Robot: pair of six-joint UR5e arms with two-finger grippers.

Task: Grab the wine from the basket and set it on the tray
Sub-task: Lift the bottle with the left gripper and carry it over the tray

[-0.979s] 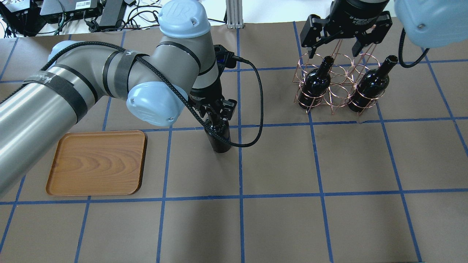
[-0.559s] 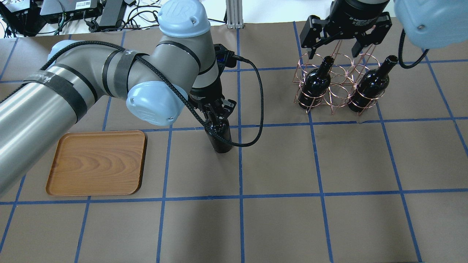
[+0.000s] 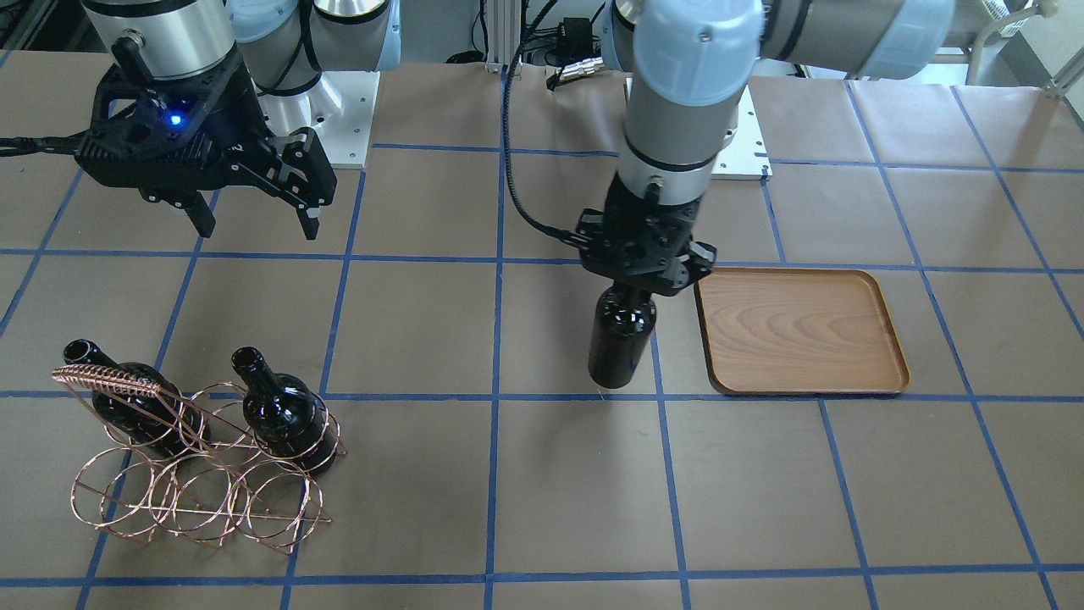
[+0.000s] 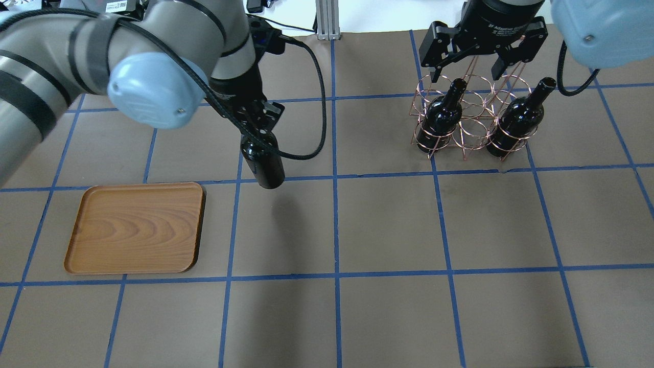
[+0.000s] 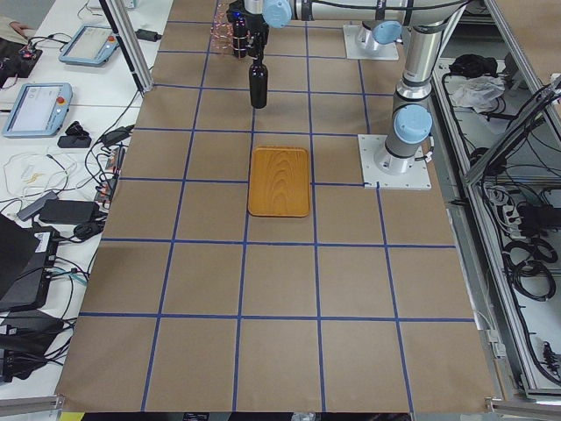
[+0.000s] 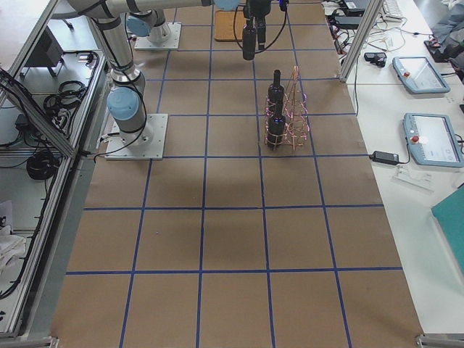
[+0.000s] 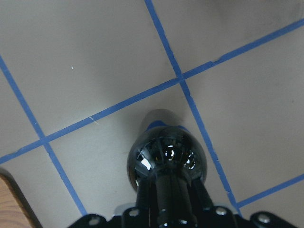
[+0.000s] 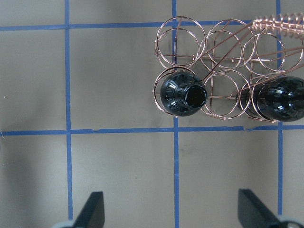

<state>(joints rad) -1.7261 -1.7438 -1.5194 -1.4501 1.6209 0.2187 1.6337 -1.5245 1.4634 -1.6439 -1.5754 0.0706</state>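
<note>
My left gripper (image 4: 259,128) is shut on the neck of a black wine bottle (image 4: 264,166) and holds it upright, apparently just above the table, right of the tray and beyond its far corner. The front view shows that gripper (image 3: 645,273), bottle (image 3: 621,339) and wooden tray (image 3: 800,330). The tray (image 4: 135,227) holds nothing. The left wrist view looks down the bottle (image 7: 167,159). The copper wire basket (image 4: 472,128) holds two more bottles (image 4: 439,115) (image 4: 516,120). My right gripper (image 4: 470,61) hangs open and empty above the basket's near side.
The brown table cover has a blue tape grid. The right wrist view shows the basket (image 8: 223,61) with both bottles (image 8: 183,92) (image 8: 280,97) and my spread fingertips (image 8: 95,209). Cables and electronics (image 4: 102,15) lie beyond the far left edge.
My left arm has carried the bottle to the left and farther from the robot, closer to the tray's side. The right gripper and the basket have not moved.
</note>
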